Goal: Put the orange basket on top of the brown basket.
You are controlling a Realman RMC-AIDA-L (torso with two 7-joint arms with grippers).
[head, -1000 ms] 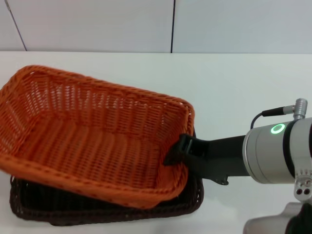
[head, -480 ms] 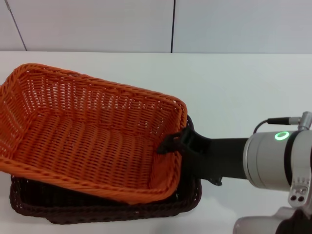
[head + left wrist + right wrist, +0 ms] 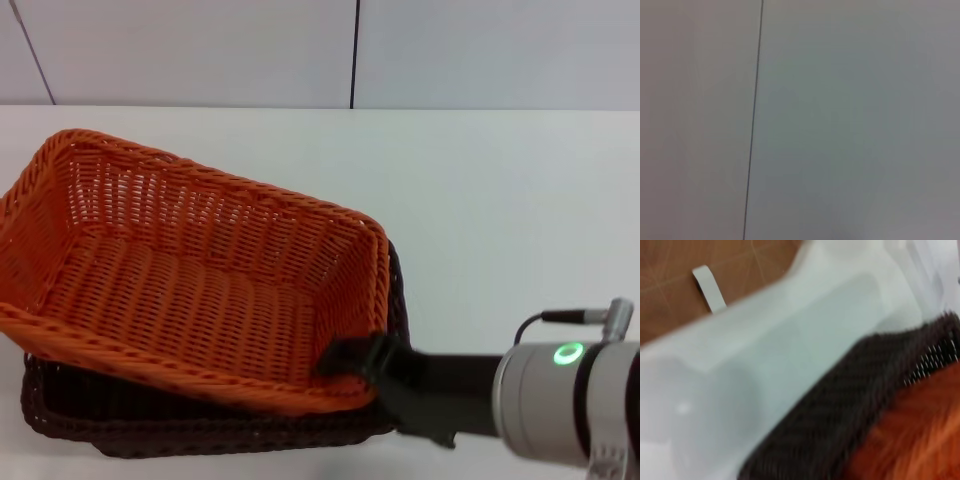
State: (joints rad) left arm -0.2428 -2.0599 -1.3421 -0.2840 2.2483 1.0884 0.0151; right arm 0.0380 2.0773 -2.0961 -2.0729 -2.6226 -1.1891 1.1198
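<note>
The orange basket (image 3: 180, 290) lies tilted in the brown basket (image 3: 200, 437) at the near left of the white table (image 3: 500, 200). Its far left side stands higher and its near right corner is low. My right gripper (image 3: 352, 362) is at that near right corner, opening at the orange basket's braided rim, with one black finger (image 3: 340, 358) inside the rim. The right wrist view shows the brown basket's rim (image 3: 840, 410) with the orange basket (image 3: 910, 440) over it. My left gripper is out of view; the left wrist view shows only a plain pale surface with a seam.
The white table stretches to the right and behind the baskets. A pale wall (image 3: 350, 50) with a vertical seam stands behind it. The right wrist view shows the table's edge and brown floor (image 3: 690, 270) beyond it.
My right arm has drawn nearer and lower, and the gripper now sits at the orange basket's near right corner. The orange basket has sunk lower on the brown one at that side.
</note>
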